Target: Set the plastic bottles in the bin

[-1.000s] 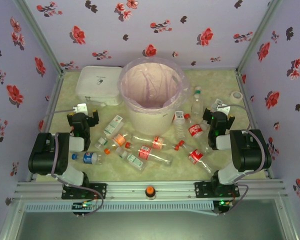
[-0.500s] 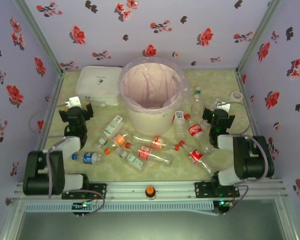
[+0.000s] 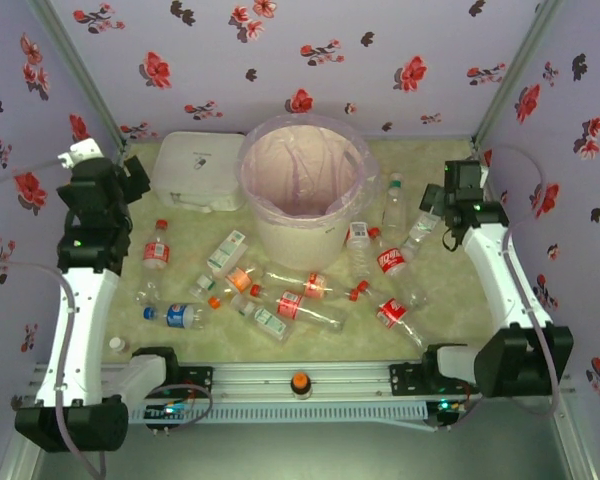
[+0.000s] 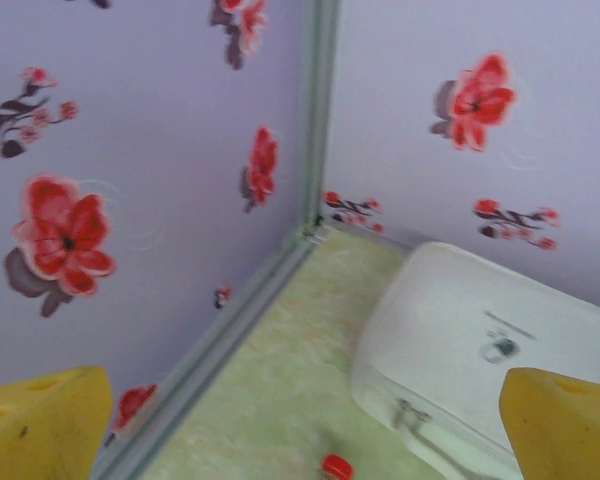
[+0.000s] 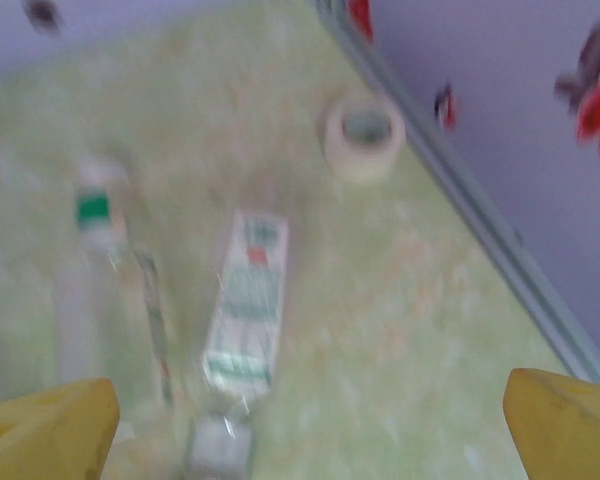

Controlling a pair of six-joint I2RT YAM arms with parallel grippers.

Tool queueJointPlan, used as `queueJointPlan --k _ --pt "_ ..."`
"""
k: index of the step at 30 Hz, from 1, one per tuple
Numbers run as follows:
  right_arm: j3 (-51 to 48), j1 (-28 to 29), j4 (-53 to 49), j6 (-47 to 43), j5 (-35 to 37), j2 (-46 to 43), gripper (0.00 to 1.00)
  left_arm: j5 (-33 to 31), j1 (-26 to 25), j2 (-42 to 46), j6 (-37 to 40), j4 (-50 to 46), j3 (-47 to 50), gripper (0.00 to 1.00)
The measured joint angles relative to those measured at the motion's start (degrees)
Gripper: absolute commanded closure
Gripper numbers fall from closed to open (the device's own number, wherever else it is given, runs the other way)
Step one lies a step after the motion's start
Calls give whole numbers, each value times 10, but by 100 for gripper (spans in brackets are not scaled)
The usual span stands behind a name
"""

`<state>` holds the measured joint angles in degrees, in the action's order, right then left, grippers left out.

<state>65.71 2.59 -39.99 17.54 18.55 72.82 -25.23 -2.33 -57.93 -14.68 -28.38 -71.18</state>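
Observation:
Several plastic bottles lie scattered on the green table in front of the bin, a white bucket lined with a pink bag. My left gripper is raised near the back left corner, open and empty, and a red bottle cap shows below the left gripper. My right gripper hovers at the back right, open and empty. Under the right gripper lies a bottle with a white and green label. A bottle with a green band lies to its left.
A white lidded box sits left of the bin, and this box lies well below my left gripper. A roll of tape rests by the right wall. Flowered purple walls close in three sides.
Both arms have risen and reached back, the left toward the back left corner, the right toward the back right. A red-labelled bottle on the left is now uncovered. Both grippers stayed open.

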Motion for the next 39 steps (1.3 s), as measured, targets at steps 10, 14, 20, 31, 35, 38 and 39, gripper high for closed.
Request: queueJointPlan --k 10,14,20,31,35,38,39 --pt "23 -30 -88 45 -91 139 9 171 0 -146 2 -141 -64 0" --pt "55 -35 -52 54 -117 221 8 226 0 -191 -4 -163 -85 1" --pt "87 -40 -19 56 -143 279 6 287 -4 -190 -43 -188 -125 3" --pt "120 -79 7 57 -165 364 13 283 -26 -126 -51 -159 -96 3" --pt "127 -80 13 56 -172 374 24 278 -26 -122 -40 -87 -12 4" --pt "127 -80 14 56 -173 374 30 278 -25 -125 -33 -57 33 4" --pt "127 -80 14 56 -173 374 30 278 -25 -127 -31 -51 39 5"
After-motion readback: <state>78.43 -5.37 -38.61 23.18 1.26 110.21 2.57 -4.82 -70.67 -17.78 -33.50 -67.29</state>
